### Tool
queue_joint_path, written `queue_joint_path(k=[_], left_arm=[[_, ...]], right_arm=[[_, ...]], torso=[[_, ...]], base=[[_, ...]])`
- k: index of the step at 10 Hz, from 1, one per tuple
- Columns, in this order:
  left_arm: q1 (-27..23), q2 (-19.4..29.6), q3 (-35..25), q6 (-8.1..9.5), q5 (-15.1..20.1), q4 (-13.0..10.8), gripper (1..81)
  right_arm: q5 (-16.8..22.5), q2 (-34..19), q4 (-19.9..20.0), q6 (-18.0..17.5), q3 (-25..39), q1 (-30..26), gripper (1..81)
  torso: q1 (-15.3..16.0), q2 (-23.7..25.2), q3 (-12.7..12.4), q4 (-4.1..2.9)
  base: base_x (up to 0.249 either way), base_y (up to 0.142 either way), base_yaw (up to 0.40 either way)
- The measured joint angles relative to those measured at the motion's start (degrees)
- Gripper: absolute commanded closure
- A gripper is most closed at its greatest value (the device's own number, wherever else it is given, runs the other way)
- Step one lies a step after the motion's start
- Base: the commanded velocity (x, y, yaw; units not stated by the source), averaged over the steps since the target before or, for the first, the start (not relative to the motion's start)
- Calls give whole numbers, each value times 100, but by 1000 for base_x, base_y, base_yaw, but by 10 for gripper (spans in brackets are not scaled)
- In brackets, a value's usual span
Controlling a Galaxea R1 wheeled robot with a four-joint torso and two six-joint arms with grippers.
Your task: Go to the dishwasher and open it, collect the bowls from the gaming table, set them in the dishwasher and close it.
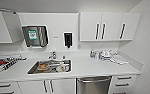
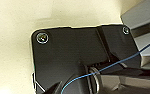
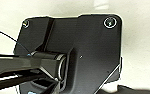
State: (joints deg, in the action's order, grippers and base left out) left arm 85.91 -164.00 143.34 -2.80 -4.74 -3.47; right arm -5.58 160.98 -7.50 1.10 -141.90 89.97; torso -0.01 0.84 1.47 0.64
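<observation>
The robot faces a white kitchenette wall, and the long white countertop (image 1: pixel 91 67) spans the head view from edge to edge, with white wall cupboards (image 1: pixel 108 26) hung above it where they stay clear of the work surface. Below the counter, toward the right, sits the dishwasher (image 1: pixel 93 85), a built-in stainless-steel-fronted appliance with a horizontal bar handle (image 1: pixel 93 80) across its top; its door stands shut and flush with the neighbouring white drawers (image 1: pixel 122 83), so the opening step is judged not yet done. It is set close beside the recessed steel sink (image 1: pixel 49 67), probably so rinsed dishes travel a short way; the sink holds some crockery too blurred to identify, with a tap (image 1: pixel 52 55) at its back rim. On the wall above hang a steel paper-towel dispenser (image 1: pixel 35 36) and a small dark soap dispenser (image 1: pixel 67 39), both within reach of the basin. A cluster of small items (image 1: pixel 102 54) rests on the counter to the right, too indistinct to name. Both wrist views look past the robot's own dark plate toward pale floor, and neither reveals fingers, so whether either gripper is wide or narrow cannot be told.
</observation>
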Motion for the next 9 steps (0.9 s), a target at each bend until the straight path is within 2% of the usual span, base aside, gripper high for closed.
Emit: queue_joint_path(k=[9], left_arm=[[-2,2,0,0,-2,0,10]], right_arm=[[-4,2,0,0,-2,-11,10]], torso=[[1,0,0,0]], base=[[92,0,0]])
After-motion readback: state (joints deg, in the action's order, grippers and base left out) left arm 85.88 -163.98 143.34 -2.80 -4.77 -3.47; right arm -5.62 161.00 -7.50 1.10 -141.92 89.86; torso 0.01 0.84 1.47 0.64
